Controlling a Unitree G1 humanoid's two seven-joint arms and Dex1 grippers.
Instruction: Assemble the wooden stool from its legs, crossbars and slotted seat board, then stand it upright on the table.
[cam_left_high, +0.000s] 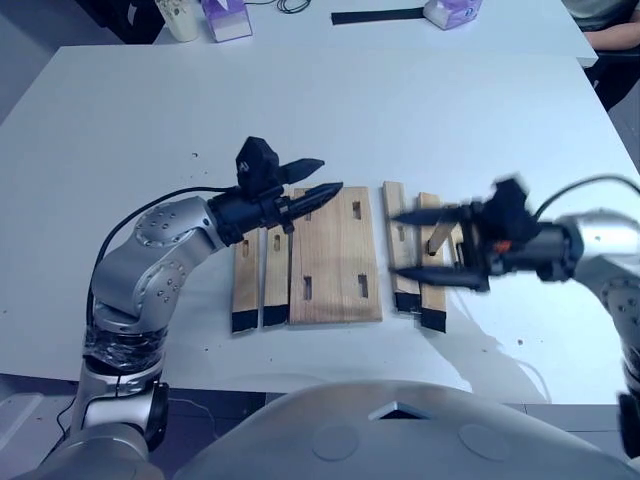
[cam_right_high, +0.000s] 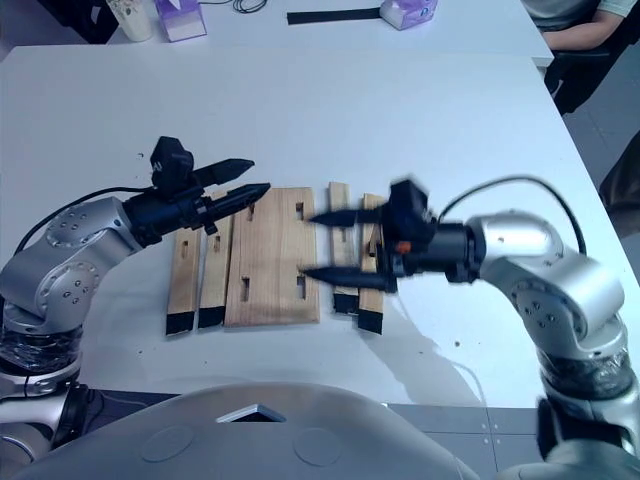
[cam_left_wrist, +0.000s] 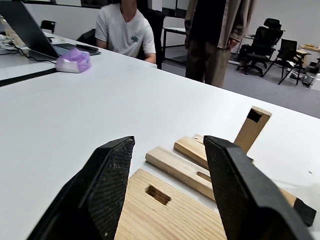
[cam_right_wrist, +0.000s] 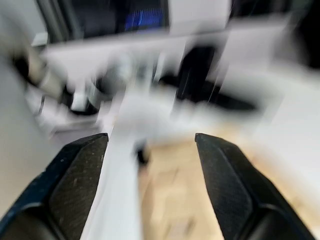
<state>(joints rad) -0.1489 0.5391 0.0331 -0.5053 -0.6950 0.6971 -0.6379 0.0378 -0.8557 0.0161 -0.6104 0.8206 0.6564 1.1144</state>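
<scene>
Only one stick is joined to a leg so far: the seat board (cam_left_high: 335, 262) lies flat mid-frame with loose legs (cam_left_high: 246, 285) on either side and that stick (cam_left_wrist: 252, 131) tilted up at the right. The left gripper (cam_left_high: 312, 178) hovers over the board's upper left corner and the right gripper (cam_left_high: 420, 245) over the right-hand legs, both spread apart and empty.

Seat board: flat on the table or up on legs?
Flat. The seat board lies on the table, slots up and empty, with loose wooden pieces beside it, none fitted in.
</scene>
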